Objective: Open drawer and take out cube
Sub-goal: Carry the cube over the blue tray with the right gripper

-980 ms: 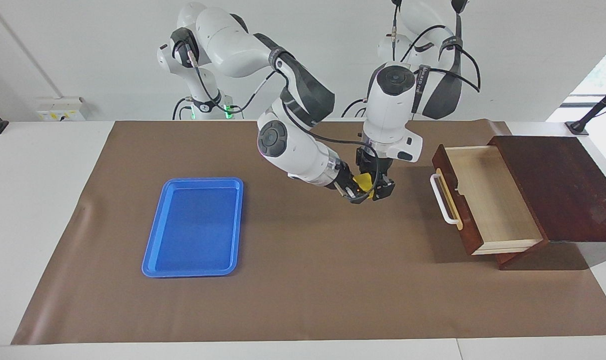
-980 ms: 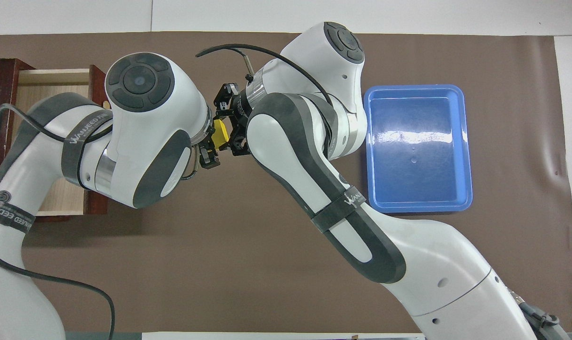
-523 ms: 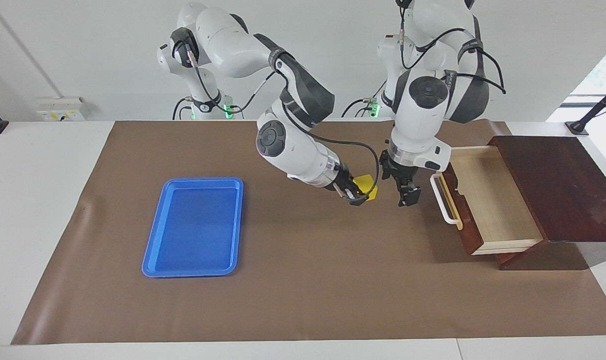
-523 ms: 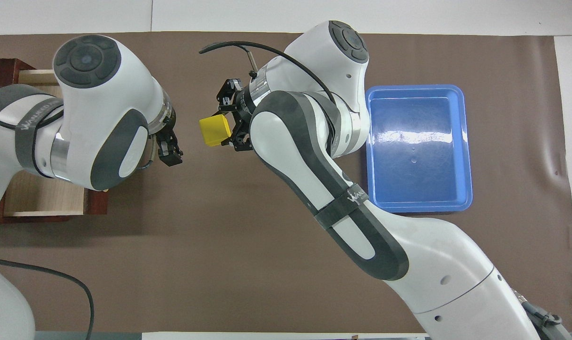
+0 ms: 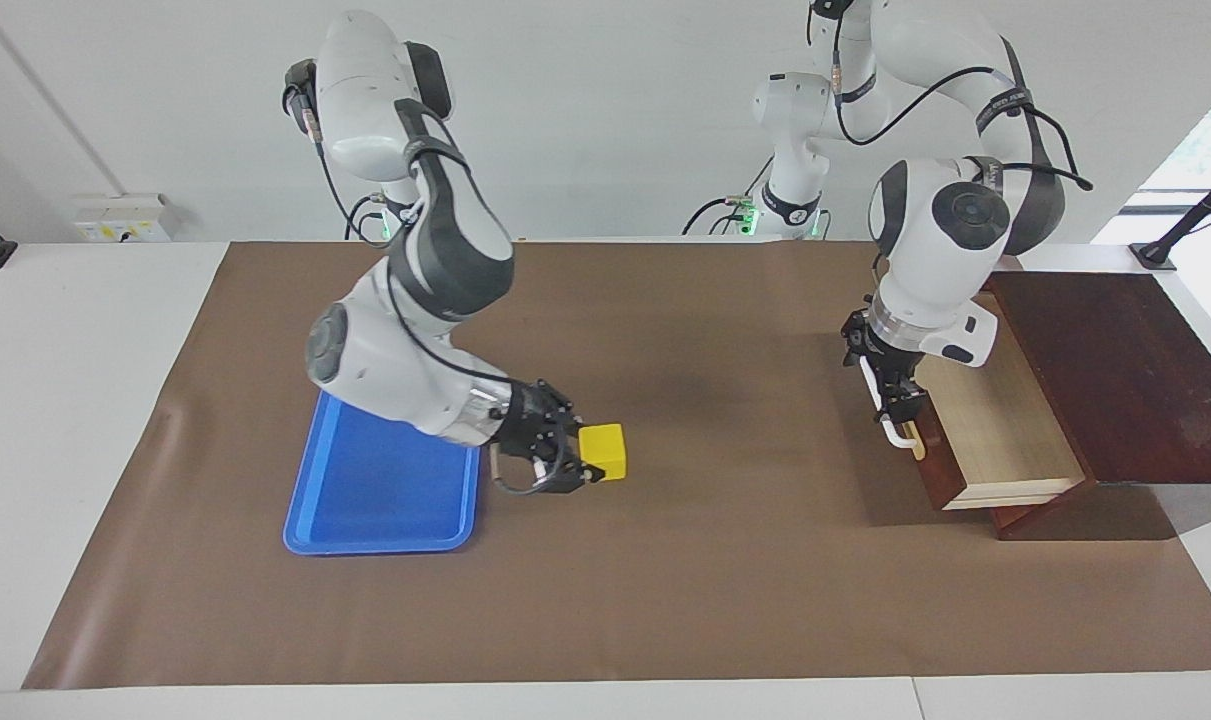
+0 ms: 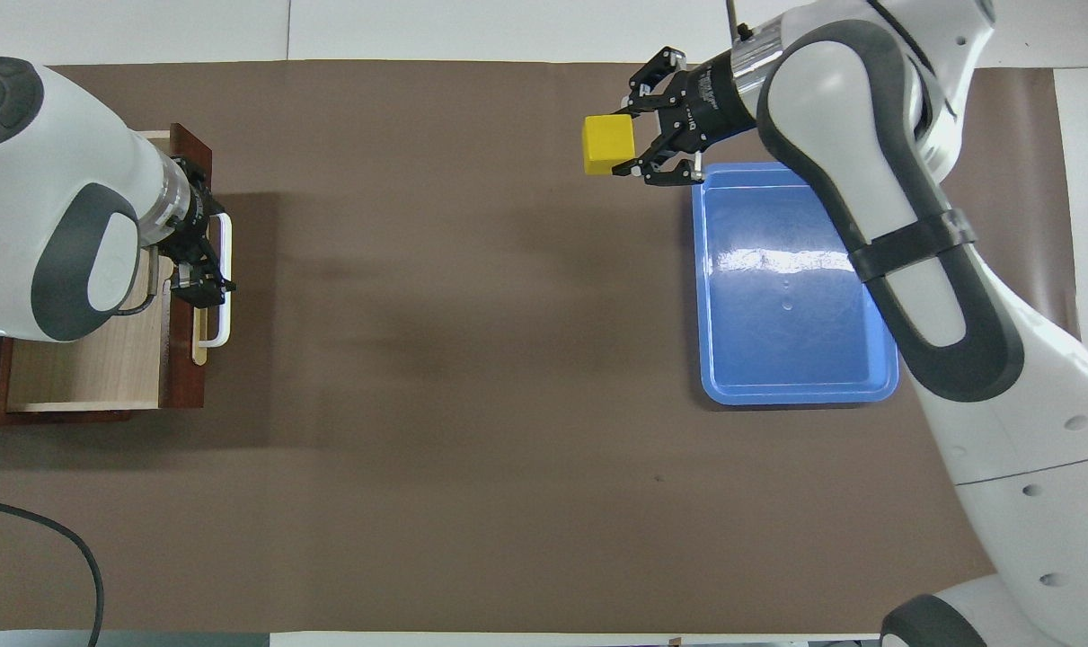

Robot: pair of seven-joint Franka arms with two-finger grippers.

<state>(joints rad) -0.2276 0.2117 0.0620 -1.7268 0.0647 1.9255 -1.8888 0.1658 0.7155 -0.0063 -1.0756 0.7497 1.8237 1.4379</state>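
The yellow cube [image 5: 605, 452] [image 6: 608, 144] is held by my right gripper [image 5: 587, 463] [image 6: 635, 144], which is shut on it from the tray's side. It hangs high over the brown mat, beside the blue tray's corner that lies farthest from the robots. The drawer [image 5: 995, 420] [image 6: 94, 359] stands pulled out at the left arm's end, its light wood inside bare. My left gripper [image 5: 885, 380] [image 6: 198, 238] is open over the drawer's dark front and white handle [image 5: 895, 435] [image 6: 225, 270]. Whether it touches the handle I cannot tell.
A flat blue tray [image 5: 385, 500] [image 6: 795, 359] lies toward the right arm's end, with nothing in it. The right arm's elbow hangs over part of it. The dark wooden cabinet top [image 5: 1115, 370] sits at the table's edge. A brown mat [image 5: 665, 560] covers the table.
The left gripper let go of the cube and drew back to the drawer's front. The right gripper carried the cube from mid-table to beside the tray.
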